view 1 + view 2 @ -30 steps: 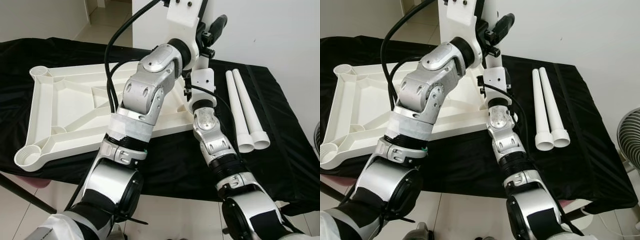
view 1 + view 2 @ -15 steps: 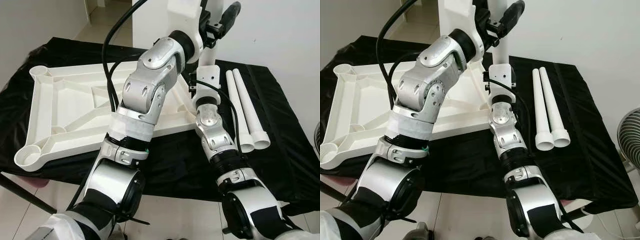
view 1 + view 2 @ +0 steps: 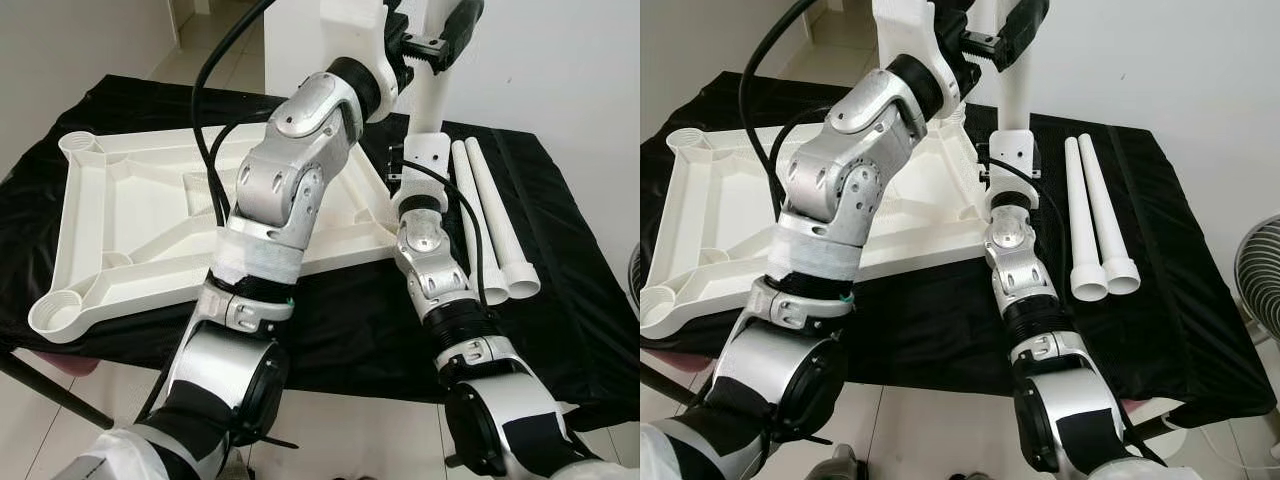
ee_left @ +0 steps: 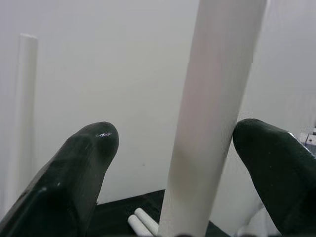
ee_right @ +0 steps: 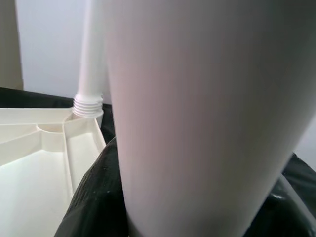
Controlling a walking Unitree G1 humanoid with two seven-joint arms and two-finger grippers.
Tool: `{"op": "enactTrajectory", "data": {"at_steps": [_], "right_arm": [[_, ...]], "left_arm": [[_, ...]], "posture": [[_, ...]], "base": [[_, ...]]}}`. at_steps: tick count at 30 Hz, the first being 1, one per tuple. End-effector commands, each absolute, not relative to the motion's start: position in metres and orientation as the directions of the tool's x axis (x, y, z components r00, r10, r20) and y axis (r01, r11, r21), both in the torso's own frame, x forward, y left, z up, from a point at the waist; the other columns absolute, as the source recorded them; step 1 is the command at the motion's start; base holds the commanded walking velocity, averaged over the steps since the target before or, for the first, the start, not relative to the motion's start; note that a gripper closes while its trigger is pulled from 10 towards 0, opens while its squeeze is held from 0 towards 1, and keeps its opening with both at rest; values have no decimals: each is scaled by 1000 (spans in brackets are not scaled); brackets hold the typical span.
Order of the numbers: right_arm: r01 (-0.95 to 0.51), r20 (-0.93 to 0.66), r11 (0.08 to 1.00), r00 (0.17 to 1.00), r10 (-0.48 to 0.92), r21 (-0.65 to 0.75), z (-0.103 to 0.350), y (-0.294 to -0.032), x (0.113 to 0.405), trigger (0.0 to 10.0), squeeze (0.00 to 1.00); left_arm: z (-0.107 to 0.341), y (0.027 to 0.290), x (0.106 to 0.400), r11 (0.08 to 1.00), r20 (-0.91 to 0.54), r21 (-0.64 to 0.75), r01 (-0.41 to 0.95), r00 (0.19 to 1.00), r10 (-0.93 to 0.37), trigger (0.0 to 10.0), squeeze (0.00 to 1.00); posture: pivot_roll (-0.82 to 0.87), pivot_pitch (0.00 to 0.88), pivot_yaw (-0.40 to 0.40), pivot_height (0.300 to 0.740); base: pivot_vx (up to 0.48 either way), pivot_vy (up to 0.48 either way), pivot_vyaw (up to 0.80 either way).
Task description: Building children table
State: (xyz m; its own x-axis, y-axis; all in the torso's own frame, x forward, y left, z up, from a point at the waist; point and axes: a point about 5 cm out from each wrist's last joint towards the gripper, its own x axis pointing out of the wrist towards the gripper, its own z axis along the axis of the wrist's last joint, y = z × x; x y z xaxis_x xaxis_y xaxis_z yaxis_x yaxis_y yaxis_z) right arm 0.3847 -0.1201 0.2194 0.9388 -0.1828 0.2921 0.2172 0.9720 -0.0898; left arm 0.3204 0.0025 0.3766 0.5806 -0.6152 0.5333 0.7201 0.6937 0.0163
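both arms raised, right gripper gripping upright leg.

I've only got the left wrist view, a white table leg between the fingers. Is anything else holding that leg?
Observer: Yes. The right pincer grips the same table leg lower down, below the left pincer.
Operator: Where's the tabletop?
Observer: The tabletop lies upside down on the black cloth.
Operator: Is the leg standing in the background fitted?
Observer: Yes, that fitted leg sits threaded into a corner socket.
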Motion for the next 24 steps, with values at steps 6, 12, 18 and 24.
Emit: {"op": "enactTrajectory", "data": {"at_steps": [6,12,18,24], "right_arm": [[244,286,968,934,-216,-62,223,-135,386,10000,0],[253,277,966,933,-230,-50,219,-145,383,10000,0],[236,225,972,948,-225,-22,205,-155,377,10000,0],[235,198,972,953,-230,-3,198,-160,375,10000,0]], "left_arm": [[360,14,320,682,497,36,730,579,-646,10000,0],[330,25,325,714,416,30,699,641,-645,10000,0],[278,33,332,765,231,101,636,733,-640,10000,0],[241,33,333,765,99,194,614,764,-638,10000,0]], "posture": [[172,16,-70,740],[169,13,-67,740],[164,16,-70,740],[162,33,-68,740]], "base": [[0,0,0],[0,0,0],[0,0,0],[0,0,0]]}}
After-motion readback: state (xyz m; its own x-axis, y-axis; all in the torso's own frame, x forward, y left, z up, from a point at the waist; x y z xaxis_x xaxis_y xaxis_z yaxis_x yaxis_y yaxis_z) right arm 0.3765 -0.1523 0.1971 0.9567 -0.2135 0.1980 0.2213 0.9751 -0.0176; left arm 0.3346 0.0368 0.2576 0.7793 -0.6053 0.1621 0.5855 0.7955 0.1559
